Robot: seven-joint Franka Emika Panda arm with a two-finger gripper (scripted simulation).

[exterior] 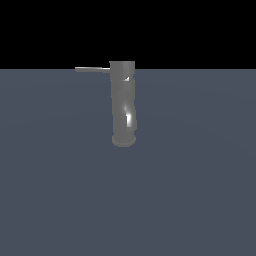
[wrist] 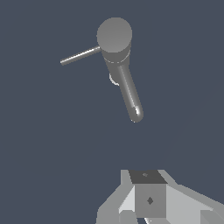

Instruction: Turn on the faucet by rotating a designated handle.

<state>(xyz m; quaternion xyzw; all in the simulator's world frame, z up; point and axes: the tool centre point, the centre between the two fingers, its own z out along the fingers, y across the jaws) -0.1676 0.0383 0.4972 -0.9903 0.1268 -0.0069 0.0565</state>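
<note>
Gripper (wrist: 148, 205): pale grey block-shaped body, nearest the wrist camera; fingers out of frame, spread cannot be told.
Faucet (exterior: 123, 102): tall thick grey metallic cylinder, upright on dark floor (exterior: 200, 190), well apart from gripper.
Handle (exterior: 92, 69): thin grey rod at faucet's top, pointing to 9 o'clock in exterior view.

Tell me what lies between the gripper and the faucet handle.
Nothing: in the wrist view only bare grey floor separates the gripper from the handle.
</note>
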